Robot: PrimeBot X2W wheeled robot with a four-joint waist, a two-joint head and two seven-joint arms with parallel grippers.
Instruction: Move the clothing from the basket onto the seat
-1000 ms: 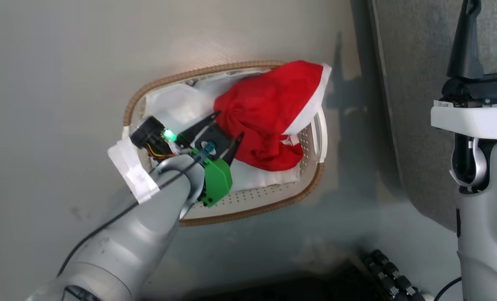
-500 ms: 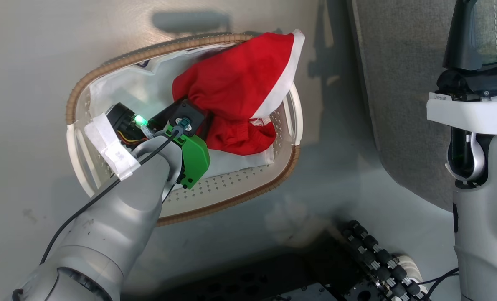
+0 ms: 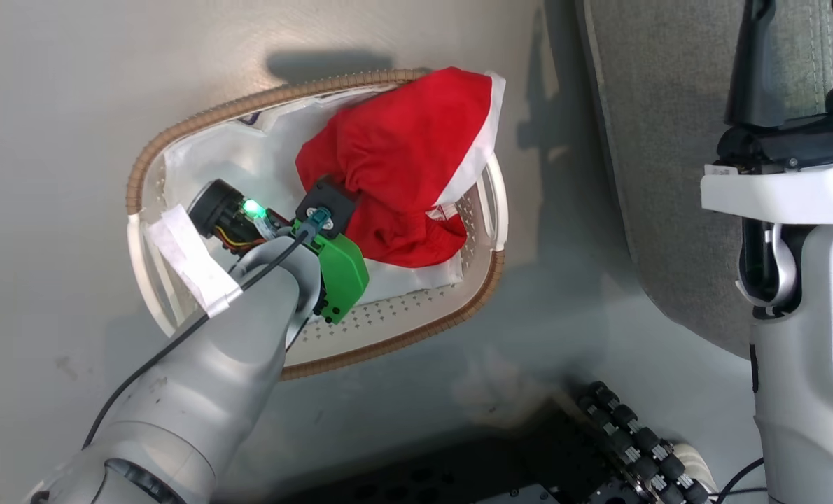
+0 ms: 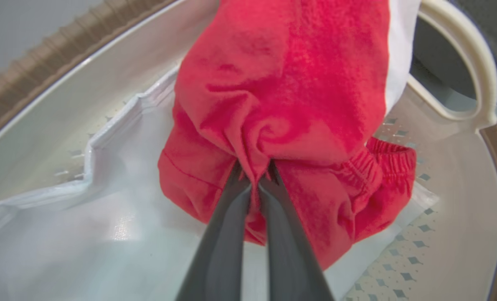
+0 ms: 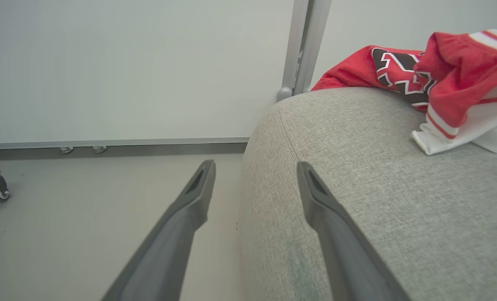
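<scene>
While left pincer (image 4: 254,172) pinches red clothing (image 4: 282,83) in one basket (image 3: 388,318), right pincer (image 5: 255,165) spread by one seat (image 5: 378,209).

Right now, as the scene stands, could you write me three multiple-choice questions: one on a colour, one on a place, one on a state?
1. The laundry basket has a woven rim coloured: A brown, B blue, C black.
2. The red garment with the black-and-white emblem lies: A in the basket, B on the grey sofa, C on a wooden chair.
3. The left gripper is: A wide open, B half open and empty, C shut on the red white-trimmed garment.
Answers: 1 A, the head view shows a brown rim; 2 B, the right wrist view shows it draped on the sofa; 3 C, the left wrist view shows both fingers pinching a red fold.
</scene>
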